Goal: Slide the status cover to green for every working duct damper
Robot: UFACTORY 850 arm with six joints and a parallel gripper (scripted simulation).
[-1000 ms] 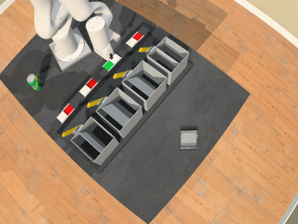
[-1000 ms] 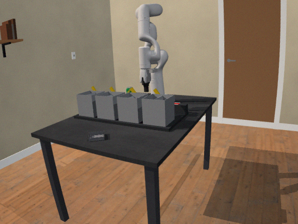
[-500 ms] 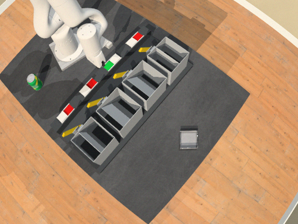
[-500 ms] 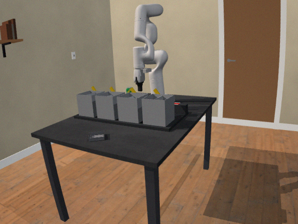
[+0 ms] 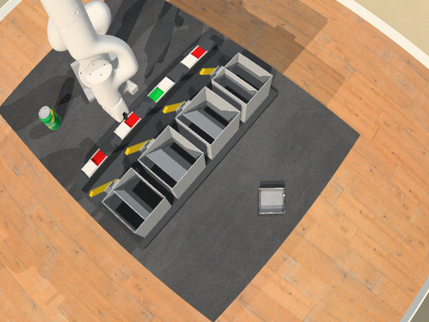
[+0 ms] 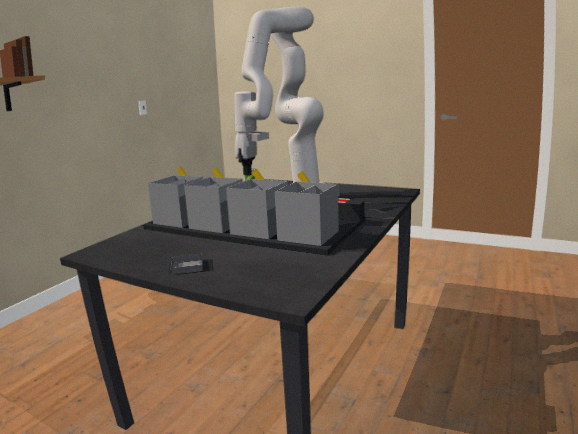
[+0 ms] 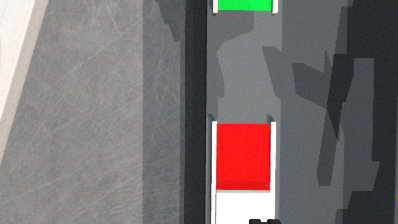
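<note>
Four grey open-top dampers stand in a row on a dark base; the one third from the back [image 5: 172, 161] stands behind the slider under my gripper. Each has a yellow lever, such as this one [image 5: 136, 147]. The back slider [image 5: 194, 56] shows red. The second slider [image 5: 160, 90] shows green, and it also shows in the wrist view [image 7: 245, 5]. The third slider [image 5: 127, 125] shows red [image 7: 243, 156], with its white cover [image 7: 245, 207] beside the red. The front slider [image 5: 94, 162] shows red. My gripper [image 5: 124, 118] is shut and empty, low over the third slider's cover [image 7: 263, 220].
A green can [image 5: 50, 118] stands left of the sliders. A small grey tray [image 5: 272, 200] lies on the table beyond the dampers. The arm's base [image 5: 89, 81] sits right behind the slider row.
</note>
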